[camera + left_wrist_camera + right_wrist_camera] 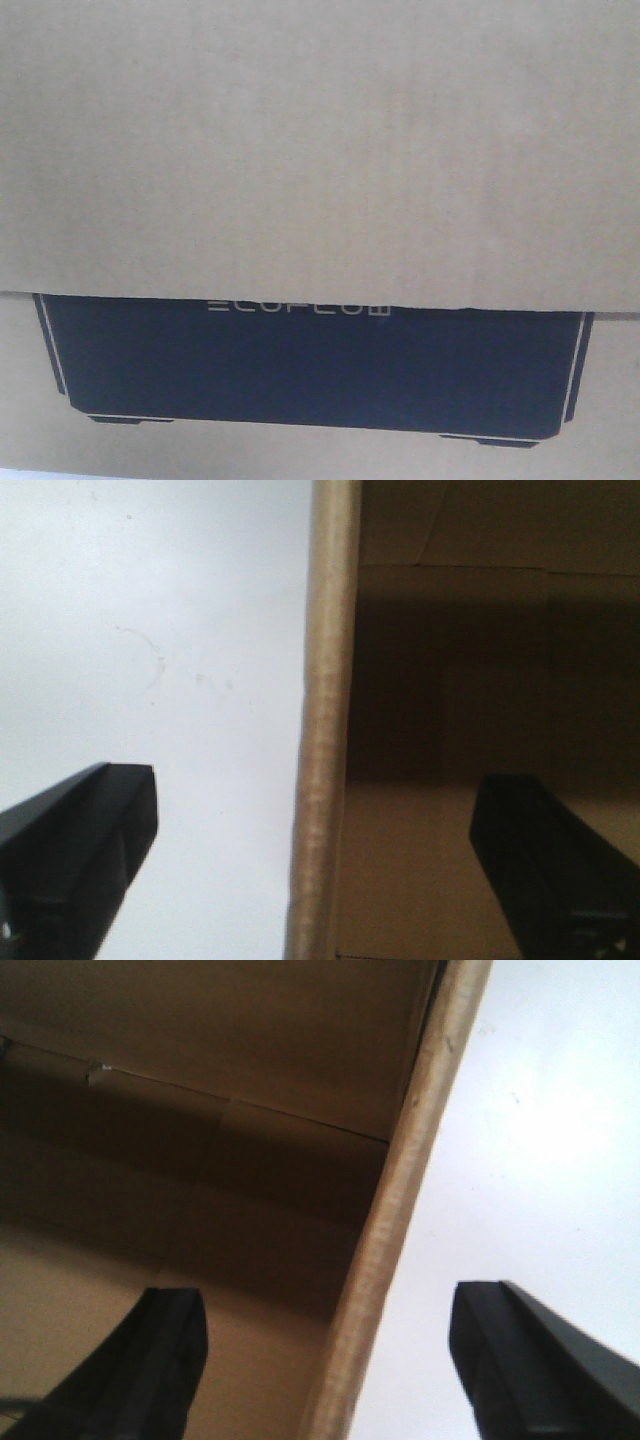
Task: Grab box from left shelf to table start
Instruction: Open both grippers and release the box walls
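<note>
The brown cardboard box (pixel 320 150) fills the front view, with its black device print and pale ECOFLOW lettering (pixel 300 307) low down. My left gripper (pixel 315 815) is open, its jaws set wide on either side of the box's upright side wall (pixel 325 710): one finger (pixel 80 850) over the white table (pixel 150 630), the other (pixel 540 860) inside the box. My right gripper (pixel 325 1320) is open and straddles the opposite wall (pixel 400 1210) the same way. The left shelf is out of view.
The box's inner floor and flaps (pixel 150 1110) lie in shadow. The white table (pixel 540 1160) shows outside the box on the right wrist view too.
</note>
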`<control>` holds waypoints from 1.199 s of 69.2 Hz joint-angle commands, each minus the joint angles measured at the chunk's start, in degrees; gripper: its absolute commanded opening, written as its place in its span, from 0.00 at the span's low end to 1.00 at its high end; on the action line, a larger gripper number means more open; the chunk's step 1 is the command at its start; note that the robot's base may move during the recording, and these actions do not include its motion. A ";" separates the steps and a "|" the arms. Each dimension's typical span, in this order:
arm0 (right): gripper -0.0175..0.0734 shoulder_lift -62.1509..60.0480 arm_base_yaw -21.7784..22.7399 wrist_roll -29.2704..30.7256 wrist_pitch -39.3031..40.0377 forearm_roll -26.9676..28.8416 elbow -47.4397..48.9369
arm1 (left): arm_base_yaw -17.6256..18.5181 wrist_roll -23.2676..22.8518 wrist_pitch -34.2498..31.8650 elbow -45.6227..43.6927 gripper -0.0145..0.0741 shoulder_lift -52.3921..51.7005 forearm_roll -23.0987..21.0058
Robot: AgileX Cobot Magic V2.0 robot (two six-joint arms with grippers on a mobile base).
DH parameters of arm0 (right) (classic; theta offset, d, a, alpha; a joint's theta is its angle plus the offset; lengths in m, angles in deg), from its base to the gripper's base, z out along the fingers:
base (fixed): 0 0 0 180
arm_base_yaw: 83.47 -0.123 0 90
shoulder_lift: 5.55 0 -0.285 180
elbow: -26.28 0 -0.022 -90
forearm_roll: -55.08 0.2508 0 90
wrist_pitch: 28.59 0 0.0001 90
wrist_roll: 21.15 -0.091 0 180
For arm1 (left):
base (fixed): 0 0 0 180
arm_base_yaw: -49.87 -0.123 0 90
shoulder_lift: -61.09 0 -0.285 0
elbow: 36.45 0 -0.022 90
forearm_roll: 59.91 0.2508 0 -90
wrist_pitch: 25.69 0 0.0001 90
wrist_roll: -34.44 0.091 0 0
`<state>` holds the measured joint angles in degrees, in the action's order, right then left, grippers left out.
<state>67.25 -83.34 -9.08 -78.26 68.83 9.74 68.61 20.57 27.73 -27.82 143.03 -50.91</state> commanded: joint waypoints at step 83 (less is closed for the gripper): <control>0.26 -66.17 0.00 -0.71 17.79 -5.25 -35.96 | -0.19 0.02 -16.91 43.76 0.06 -69.87 3.54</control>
<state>2.31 -83.34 -9.90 -67.44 63.79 -25.68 68.61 20.57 17.32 15.50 74.63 -48.04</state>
